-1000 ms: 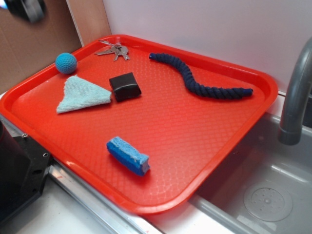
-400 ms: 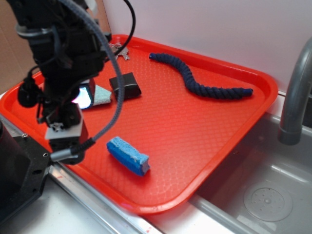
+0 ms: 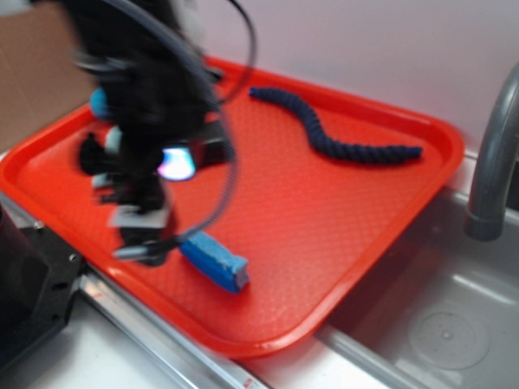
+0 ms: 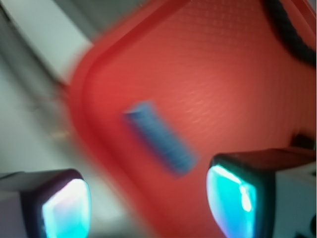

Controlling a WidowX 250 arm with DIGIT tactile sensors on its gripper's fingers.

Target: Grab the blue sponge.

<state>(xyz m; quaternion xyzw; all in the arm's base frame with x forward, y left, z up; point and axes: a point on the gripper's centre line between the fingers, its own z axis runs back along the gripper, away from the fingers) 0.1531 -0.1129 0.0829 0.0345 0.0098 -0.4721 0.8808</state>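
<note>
Wrist view shows the pincer (image 4: 148, 198) spread apart above the blue sponge (image 4: 161, 136); likely light, squashy, best pinched across its narrow sides.

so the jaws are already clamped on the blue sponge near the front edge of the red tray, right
Not clamped. The wrist view shows the jaws spread wide, with the blue sponge lying free on the red tray, untouched. The gripper is open. The sponge does sit near the tray's front edge.

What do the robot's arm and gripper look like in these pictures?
The arm is black and blurred, with dark cables looping beside it and a grey-white block near its lower end. The gripper has two dark, boxy fingers whose inner pads glow cyan.
</note>
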